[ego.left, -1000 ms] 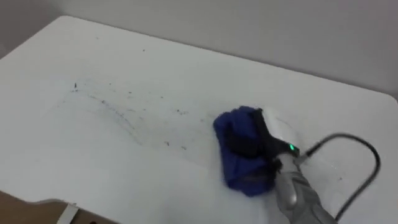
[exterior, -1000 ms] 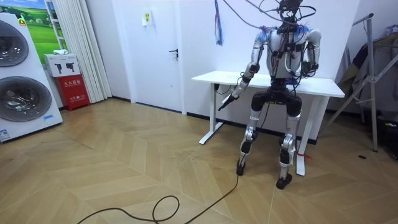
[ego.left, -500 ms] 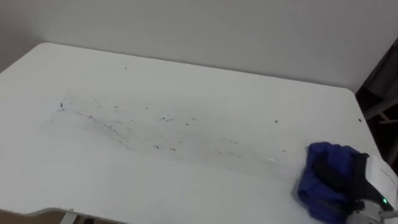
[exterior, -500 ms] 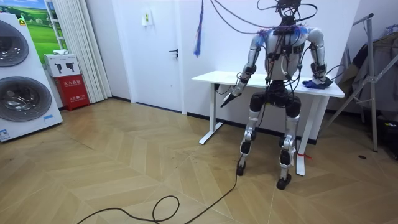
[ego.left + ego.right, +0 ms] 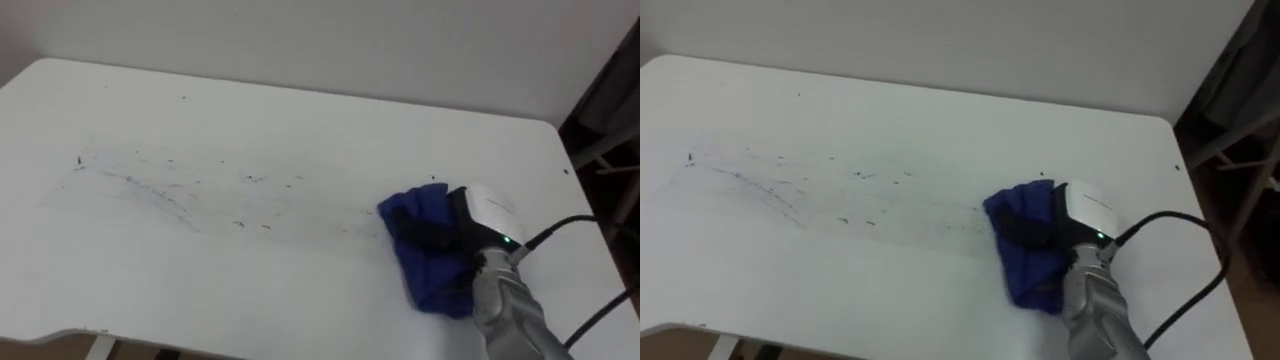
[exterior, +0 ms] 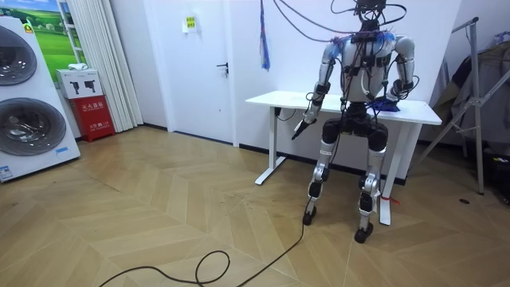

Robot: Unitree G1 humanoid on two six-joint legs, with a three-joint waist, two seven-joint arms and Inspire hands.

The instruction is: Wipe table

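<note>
White table point(image 5: 300, 110): the top is flat and smooth, with the robot standing at its near long edge. A band of dark specks and faint streaks point(image 5: 190, 190) runs across the left and middle of the top, so by my judgement most of the wiping is yet to be done. Blue cloth point(image 5: 432, 285): it lies on the right part of the table, just beside the right end of the soiled band. I assess it as light, soft and limp. It should slide easily on this surface and is liable to bunch or roll under a sideways push (flat downward pressure is advisable). The best hold is over the top of the bundle, with the folds gathered under the palm. In appearance it is deep blue, crumpled into a thick uneven wad, with its left edge lying flat. Right hand point(image 5: 432, 237): it rests on top of the cloth, and its dark fingers are curled into the folds, starting to let go of it. Left hand point(image 6: 300, 127): it hangs idle below the table's edge at the room view's left, and it is spread open.
</note>
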